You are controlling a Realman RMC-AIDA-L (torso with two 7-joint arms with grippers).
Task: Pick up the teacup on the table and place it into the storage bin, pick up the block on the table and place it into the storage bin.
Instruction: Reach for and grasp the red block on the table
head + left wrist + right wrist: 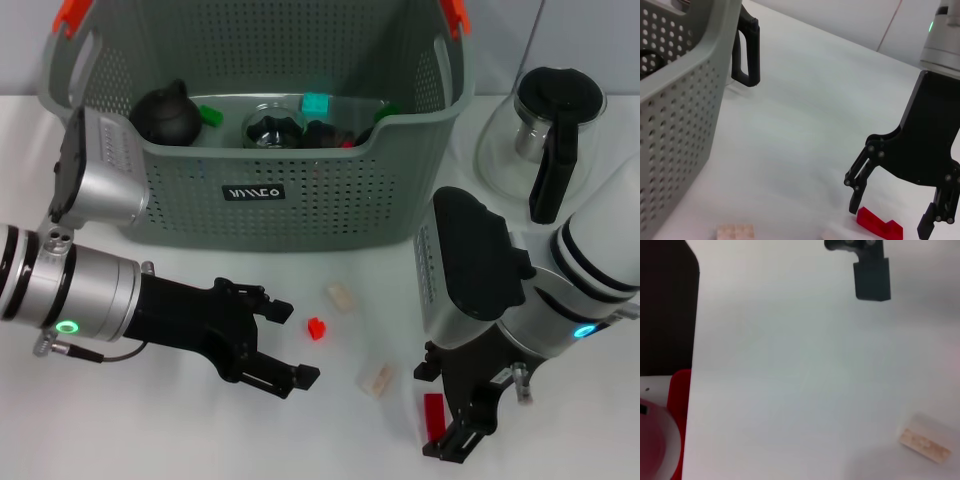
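The storage bin point(280, 195) stands at the back centre. Inside it lies a clear glass teacup point(272, 126) beside a black teapot point(166, 114) and a few coloured blocks. On the table a small red block point(317, 327) rests just off the tips of my open left gripper point(296, 345). My right gripper point(447, 415) is low at the front right, open, with its fingers on either side of a longer red block point(880, 224) that lies on the table. Two beige blocks point(340, 296) point(376, 378) lie between the arms.
A glass carafe point(545, 130) with black lid and handle stands at the back right, close to the bin's corner. The bin wall point(675, 115) is near my left arm. The right wrist view shows one beige block point(925, 444) and the table's edge.
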